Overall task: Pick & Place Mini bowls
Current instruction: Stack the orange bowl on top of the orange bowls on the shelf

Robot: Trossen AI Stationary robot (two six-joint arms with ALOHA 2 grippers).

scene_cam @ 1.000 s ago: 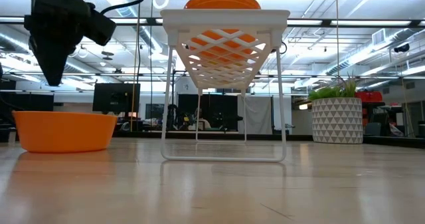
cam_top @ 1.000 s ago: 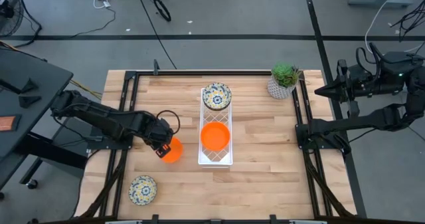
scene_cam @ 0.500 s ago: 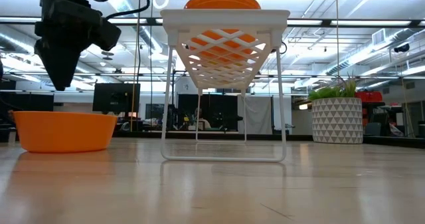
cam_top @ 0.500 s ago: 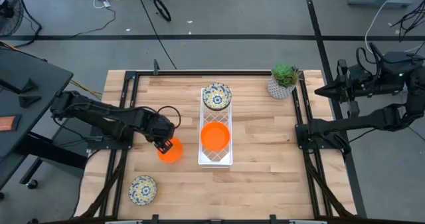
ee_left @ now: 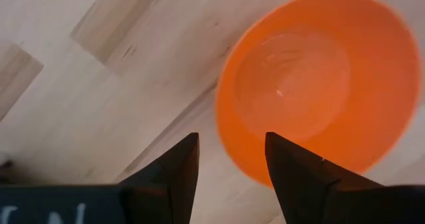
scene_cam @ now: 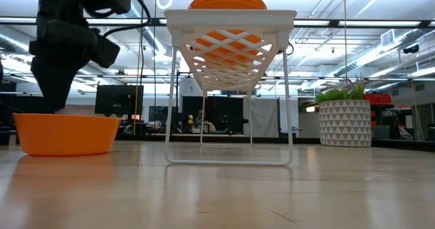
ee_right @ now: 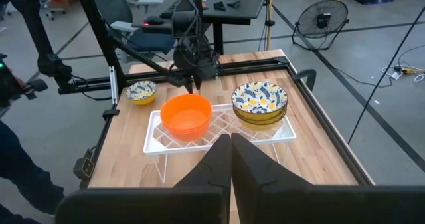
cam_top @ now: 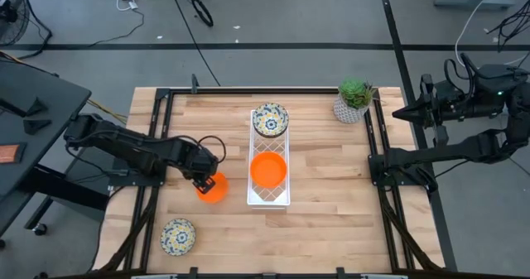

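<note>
white rack (cam_top: pixel 270 198) beside orange bowl (cam_top: pixel 213 188); plant (cam_top: pixel 355 99) well apart.

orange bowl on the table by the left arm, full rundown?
The orange bowl is small, round, plain bright orange and glossy like plastic. It looks empty. It sits upright on the wooden table, left of the white rack. The left claw is open, fingers straddling its rim.
</note>
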